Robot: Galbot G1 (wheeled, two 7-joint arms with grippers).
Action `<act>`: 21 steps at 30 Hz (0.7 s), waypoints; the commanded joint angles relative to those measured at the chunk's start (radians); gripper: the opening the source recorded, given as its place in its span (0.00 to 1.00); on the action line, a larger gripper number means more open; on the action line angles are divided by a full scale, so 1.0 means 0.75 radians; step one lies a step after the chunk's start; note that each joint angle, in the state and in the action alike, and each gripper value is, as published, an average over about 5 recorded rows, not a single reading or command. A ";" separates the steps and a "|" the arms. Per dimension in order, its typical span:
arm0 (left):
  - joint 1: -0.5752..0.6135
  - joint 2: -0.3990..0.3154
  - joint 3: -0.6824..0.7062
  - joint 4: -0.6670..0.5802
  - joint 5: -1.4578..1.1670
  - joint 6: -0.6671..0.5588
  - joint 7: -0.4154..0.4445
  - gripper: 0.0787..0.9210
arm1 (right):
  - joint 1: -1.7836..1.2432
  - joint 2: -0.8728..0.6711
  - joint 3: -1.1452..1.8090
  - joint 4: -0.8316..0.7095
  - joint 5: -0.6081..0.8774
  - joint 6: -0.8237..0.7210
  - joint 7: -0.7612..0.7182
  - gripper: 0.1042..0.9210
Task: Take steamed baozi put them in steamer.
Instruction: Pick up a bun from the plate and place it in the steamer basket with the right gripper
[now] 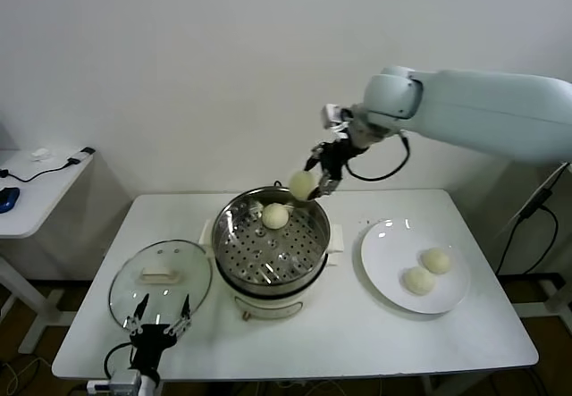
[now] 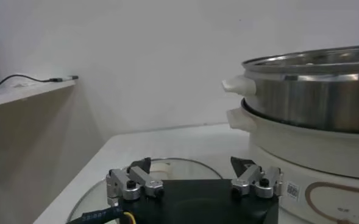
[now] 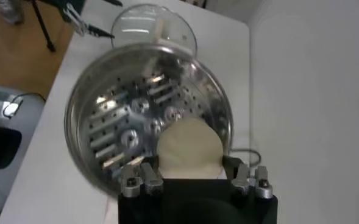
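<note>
The steamer (image 1: 271,246) is a shiny steel pot with a perforated tray on a white base at the table's middle. One baozi (image 1: 275,216) lies on its tray at the back. My right gripper (image 1: 315,181) is shut on a second baozi (image 1: 302,184) and holds it above the steamer's back right rim. In the right wrist view this baozi (image 3: 189,148) sits between the fingers over the steamer's tray (image 3: 130,122). Two more baozi (image 1: 436,260) (image 1: 417,280) lie on the white plate (image 1: 386,244) at the right. My left gripper (image 1: 159,316) is open and idle by the front left edge.
The glass lid (image 1: 161,275) with a white handle lies flat left of the steamer, just beyond my left gripper; it also shows in the left wrist view (image 2: 167,167). A white side table (image 1: 36,186) with cables stands at the far left.
</note>
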 commanded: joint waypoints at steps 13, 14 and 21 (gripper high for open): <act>-0.013 0.012 0.012 0.031 -0.011 -0.004 -0.001 0.88 | -0.453 0.376 0.072 -0.311 -0.027 -0.135 0.187 0.71; -0.014 0.012 0.013 0.032 -0.011 -0.004 -0.001 0.88 | -0.461 0.384 0.075 -0.325 -0.032 -0.134 0.187 0.71; -0.015 0.014 0.015 0.030 -0.013 -0.002 -0.001 0.88 | -0.490 0.423 0.092 -0.382 -0.042 -0.130 0.185 0.71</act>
